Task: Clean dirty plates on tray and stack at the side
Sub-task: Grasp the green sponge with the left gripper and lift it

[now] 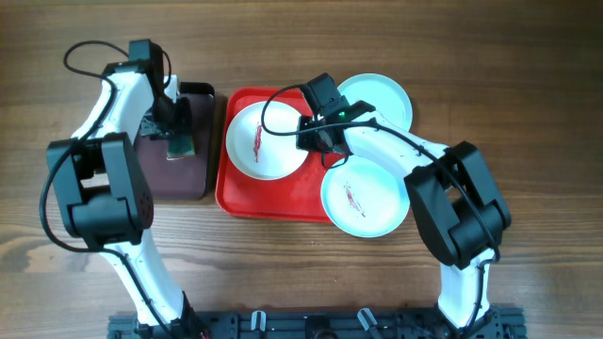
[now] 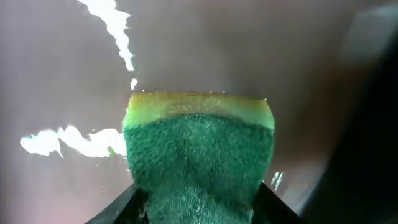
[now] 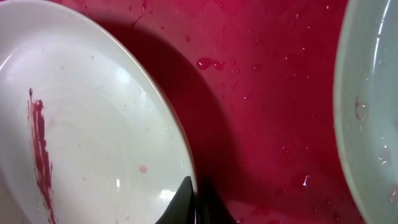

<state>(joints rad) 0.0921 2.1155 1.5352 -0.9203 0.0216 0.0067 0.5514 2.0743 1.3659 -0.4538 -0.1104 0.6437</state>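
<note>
Left wrist: left fingers (image 2: 123, 210) clamped on sponge (image 2: 199, 155), right wrist: right fingers (image 3: 180, 205) pinching white plate (image 3: 93, 124) rim

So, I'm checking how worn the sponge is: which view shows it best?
Left wrist: the green-and-yellow sponge fills the lower middle of the frame, with its texture visible. Overhead shows the sponge only as a small green patch. Right wrist shows none of it.

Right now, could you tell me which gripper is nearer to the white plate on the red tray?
Right. The right gripper pinches the rim of the white plate. The left gripper holds a sponge over the dark tray, well apart from that plate.
</note>
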